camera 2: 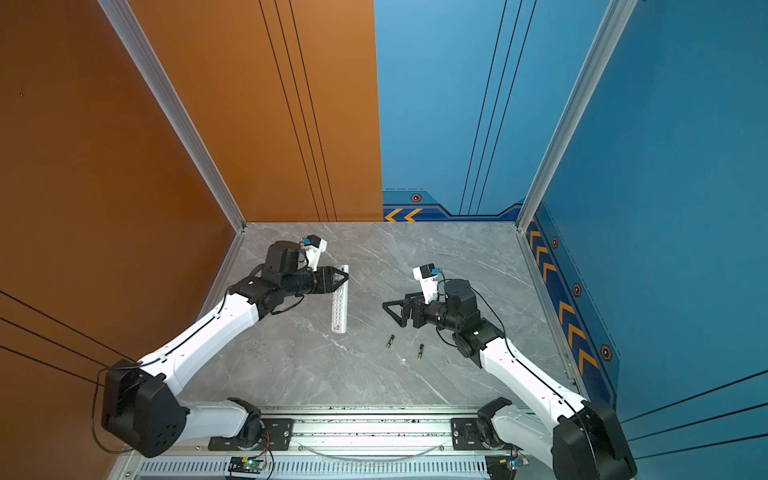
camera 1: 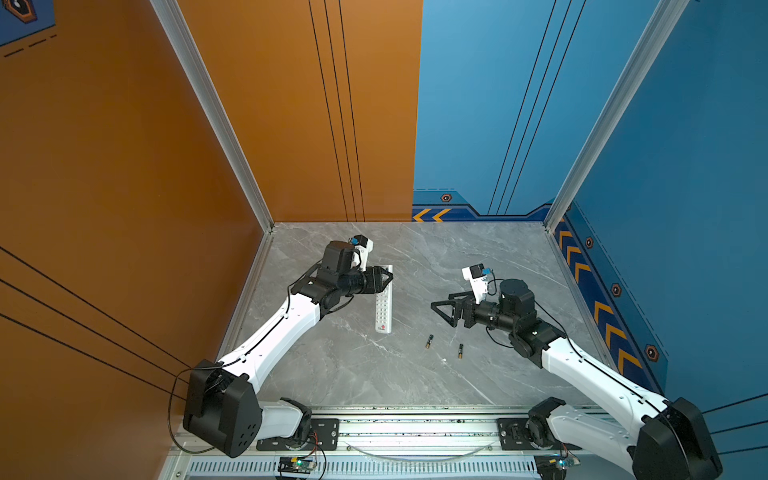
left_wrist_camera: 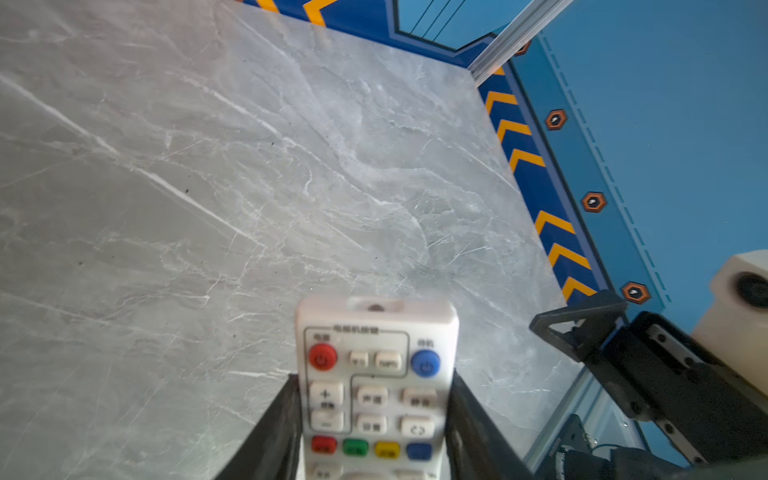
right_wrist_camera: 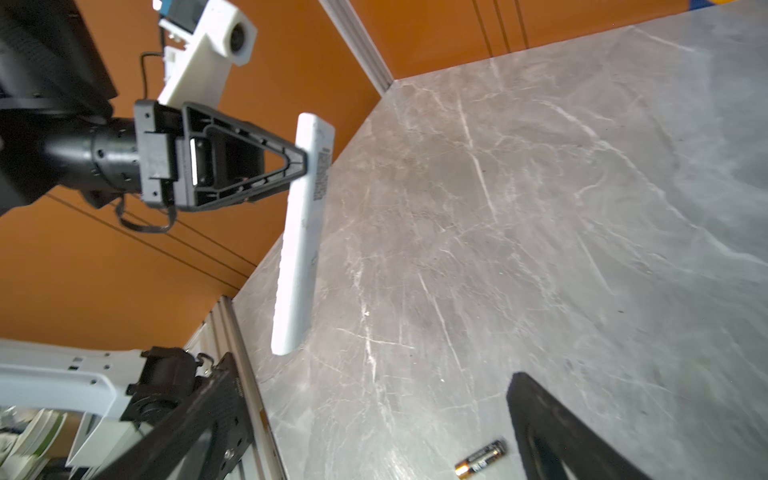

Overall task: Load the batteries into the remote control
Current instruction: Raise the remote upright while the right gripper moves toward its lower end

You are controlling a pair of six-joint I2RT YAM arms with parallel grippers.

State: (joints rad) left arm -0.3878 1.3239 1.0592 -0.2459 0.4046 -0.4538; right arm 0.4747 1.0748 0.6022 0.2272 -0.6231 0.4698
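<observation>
Two batteries (camera 1: 429, 340) on marble tabletop (camera 1: 374, 374), orange-blue walls (camera 1: 291, 124)

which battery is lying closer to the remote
The left battery in both top views; the other battery lies farther right, away from the remote control.

Left gripper (left_wrist_camera: 374, 380) clamps remote control (left_wrist_camera: 376, 328), buttons facing camera.
</observation>
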